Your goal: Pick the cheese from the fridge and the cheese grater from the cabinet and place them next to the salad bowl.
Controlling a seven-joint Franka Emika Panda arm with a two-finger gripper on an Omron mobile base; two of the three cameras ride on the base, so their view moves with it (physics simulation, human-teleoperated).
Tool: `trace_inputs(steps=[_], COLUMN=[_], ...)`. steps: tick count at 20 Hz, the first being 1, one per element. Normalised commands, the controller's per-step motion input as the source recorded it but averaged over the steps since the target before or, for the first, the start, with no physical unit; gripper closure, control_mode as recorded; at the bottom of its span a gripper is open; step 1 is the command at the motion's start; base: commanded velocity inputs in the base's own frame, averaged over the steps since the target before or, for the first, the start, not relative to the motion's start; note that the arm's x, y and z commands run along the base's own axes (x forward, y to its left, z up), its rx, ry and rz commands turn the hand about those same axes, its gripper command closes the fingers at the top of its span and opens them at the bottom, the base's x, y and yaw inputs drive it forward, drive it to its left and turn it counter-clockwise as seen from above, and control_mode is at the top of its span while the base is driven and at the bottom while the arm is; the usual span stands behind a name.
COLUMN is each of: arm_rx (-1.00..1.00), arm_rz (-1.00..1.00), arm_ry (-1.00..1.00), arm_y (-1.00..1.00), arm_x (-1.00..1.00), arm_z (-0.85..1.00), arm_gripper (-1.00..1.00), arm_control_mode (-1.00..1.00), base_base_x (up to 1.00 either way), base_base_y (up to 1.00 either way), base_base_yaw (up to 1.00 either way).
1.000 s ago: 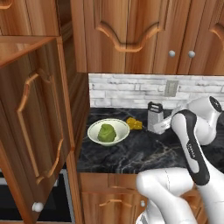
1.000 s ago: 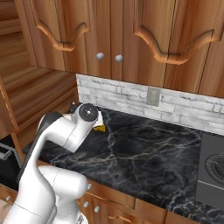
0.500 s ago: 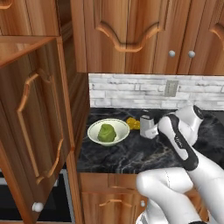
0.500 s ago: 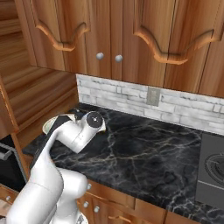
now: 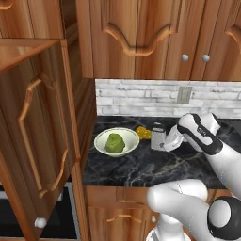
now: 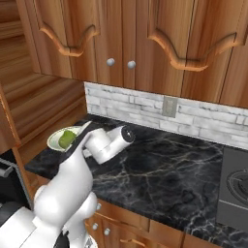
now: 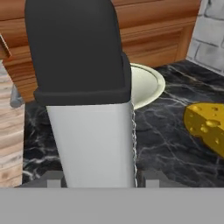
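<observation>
The cheese grater is a small pale silver box that tapers upward, its flat face plain and light grey, with a dark cap on top; close up from the hand it shows a finely toothed edge down one side. It stands upright on the black marbled counter, just beside the salad bowl, a shallow white dish with a green leafy lump in it. The cheese, a yellow wedge with holes, lies on the counter between bowl and grater, a little behind them toward the pale brick wall.

The gripper reaches in from the grater's far side from the bowl, level with its body, the grater sitting right between the fingers. The jaws look set against its sides, though I cannot tell whether they truly clamp it. To the left the reddish cabinet hangs open, knob low.
</observation>
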Motion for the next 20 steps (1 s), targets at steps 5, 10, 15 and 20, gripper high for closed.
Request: trace_inputs(steps=[5,10,15,20], arm_rx=[0.00,0.02,0.03,0.00], arm_rz=[0.08,0.00,-0.03,-0.03], arm_ry=[0.01,0.00,0.00,0.00], arm_y=[-0.01,0.00,0.08,0.10], arm_x=[0.22,0.28,0.42,0.32], arm_z=[0.00,-0.07,-0.30,-0.30], arm_gripper=[1.00,1.00,1.00,1.00], arm_control_mode=[-1.00,-1.00,-1.00,-1.00], base_base_x=[0.00,0.00,0.00,0.00], base_base_y=[0.00,0.00,0.00,0.00], base_base_yaw=[0.00,0.00,0.00,0.00])
